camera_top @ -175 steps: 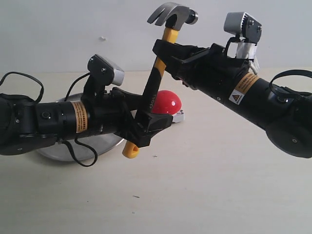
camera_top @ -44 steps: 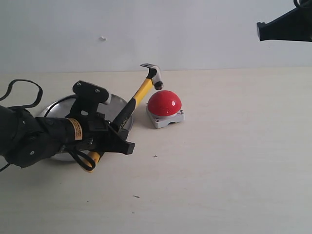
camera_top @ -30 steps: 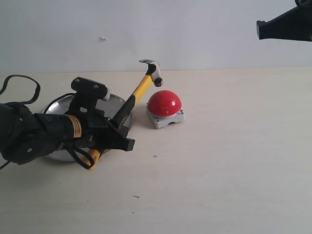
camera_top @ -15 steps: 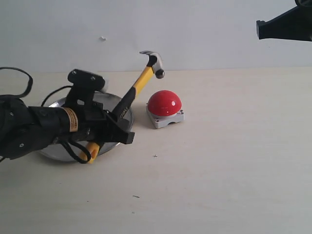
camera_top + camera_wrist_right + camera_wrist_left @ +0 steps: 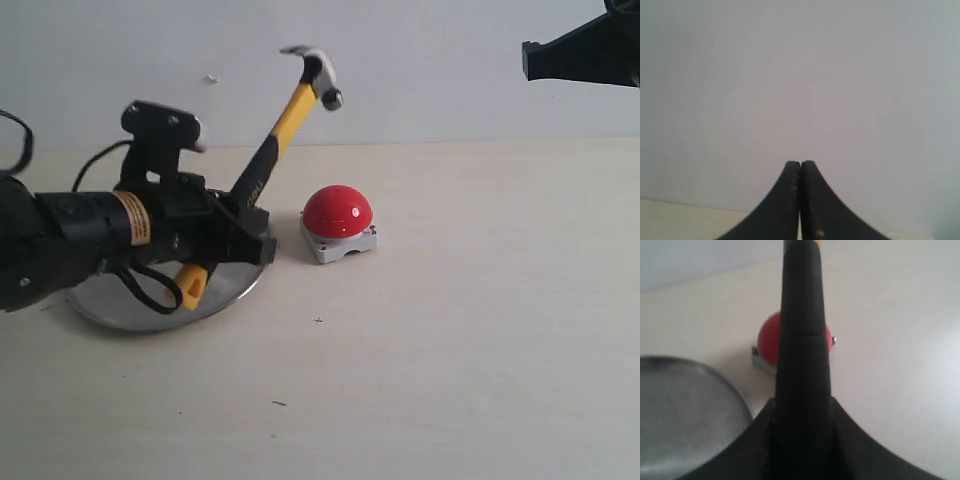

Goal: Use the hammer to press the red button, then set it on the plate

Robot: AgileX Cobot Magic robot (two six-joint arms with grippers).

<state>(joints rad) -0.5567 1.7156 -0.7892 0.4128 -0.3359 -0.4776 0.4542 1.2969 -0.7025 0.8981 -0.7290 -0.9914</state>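
My left gripper (image 5: pixel 238 232) is shut on the hammer (image 5: pixel 275 135), gripping the black lower part of its handle (image 5: pixel 802 340). The hammer slants up and to the right, its grey head (image 5: pixel 315 70) high in the air, above and left of the red button (image 5: pixel 338 212). The yellow butt (image 5: pixel 192 287) hangs over the silver plate (image 5: pixel 120 305), which lies under my left arm. In the left wrist view the red button (image 5: pixel 768 337) peeks out behind the handle, and the plate (image 5: pixel 685 410) sits beside it. My right gripper (image 5: pixel 800 164) is shut on nothing, raised at the top right of the exterior view.
The button's light-grey base (image 5: pixel 342 245) rests on the pale tabletop (image 5: pixel 470 330). A white wall (image 5: pixel 430 60) runs behind the table. A black cable (image 5: pixel 150 290) loops under my left arm, over the plate.
My left arm has dipped slightly and pulled back to the left, with the hammer head still well above the button. The right arm has moved up and away to the right.
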